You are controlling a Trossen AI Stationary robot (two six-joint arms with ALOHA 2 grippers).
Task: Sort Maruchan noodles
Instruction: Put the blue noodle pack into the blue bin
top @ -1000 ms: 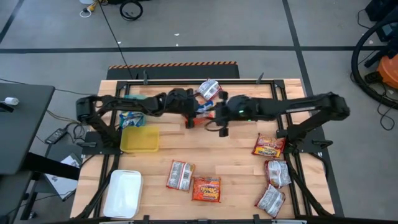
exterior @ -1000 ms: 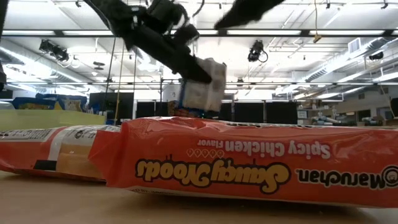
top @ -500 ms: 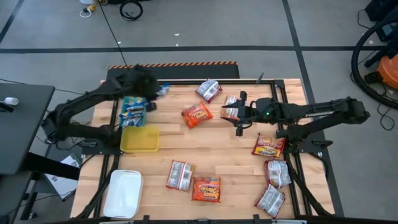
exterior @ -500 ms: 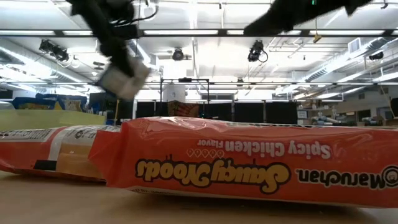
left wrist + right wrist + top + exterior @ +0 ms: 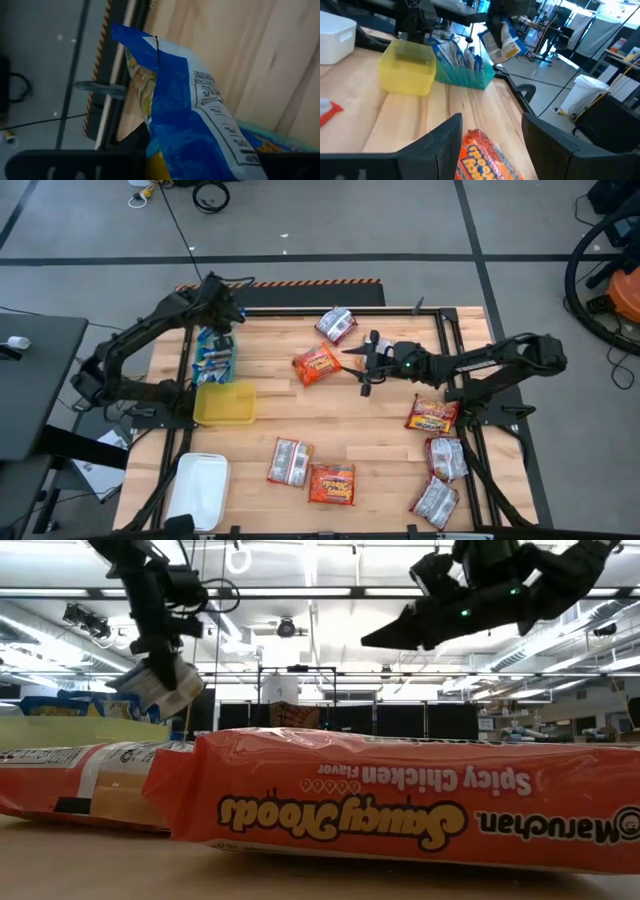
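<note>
My left gripper (image 5: 224, 316) is shut on a blue-and-white Maruchan packet (image 5: 160, 686) at the table's far left. It holds the packet in the air above the teal bin (image 5: 466, 76), where several blue packets stand on edge. My right gripper (image 5: 358, 361) is open near the table's far middle. It points toward an orange-red packet (image 5: 316, 364) that lies flat on the wood. In the right wrist view its fingers (image 5: 445, 145) stand either side of that packet (image 5: 482, 159), raised above it and touching nothing. My left gripper pinches one end of the blue-and-white packet (image 5: 165, 150) between its two fingers. The fingers slant down from above. The packet (image 5: 501, 40) hangs tilted below them, clear of the teal bin and the table.
A yellow bin (image 5: 224, 402) and a white bin (image 5: 198, 490) sit along the left side. A silver-white packet (image 5: 337, 324) lies at the far edge. Two packets (image 5: 290, 460) (image 5: 331, 483) lie near the front, and three more (image 5: 432, 416) (image 5: 446, 457) (image 5: 435, 502) on the right.
My left gripper has swung from the table's middle toward the left edge, carrying the blue-and-white packet, and now holds it over the teal bin. My right gripper has come down and levelled out, and now points at the orange-red packet.
</note>
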